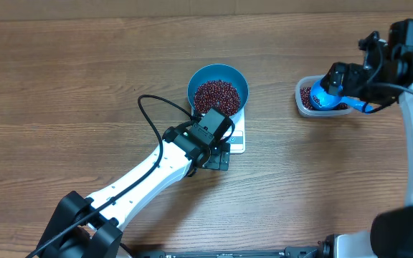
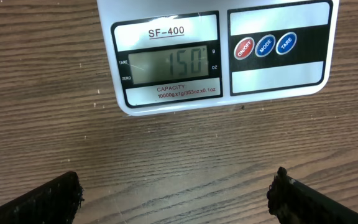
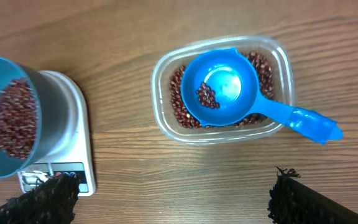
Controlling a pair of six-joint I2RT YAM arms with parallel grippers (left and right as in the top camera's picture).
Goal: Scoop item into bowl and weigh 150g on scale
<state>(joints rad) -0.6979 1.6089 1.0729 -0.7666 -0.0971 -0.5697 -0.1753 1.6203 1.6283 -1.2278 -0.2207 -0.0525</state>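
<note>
Dark red-brown beans point(image 1: 217, 94) are seen heaped in the blue bowl point(image 1: 193, 83), which is set on the white scale point(image 2: 278, 68); the scale's display point(image 2: 166, 62) is shown reading 150. The left gripper point(image 2: 179, 205) is held just off the scale's display edge, above the wooden table point(image 1: 84, 72), its jaws spread wide with nothing between them. Well apart from the scale, toward the right of the overhead view, a clear plastic tub point(image 3: 278, 50) of more beans is placed, and a blue scoop point(image 3: 229, 87) is laid across it with a few beans left in its cup and its handle pointed away from the scale. The right gripper point(image 3: 176, 202) is poised above tub and scoop, likewise parted and empty.
</note>
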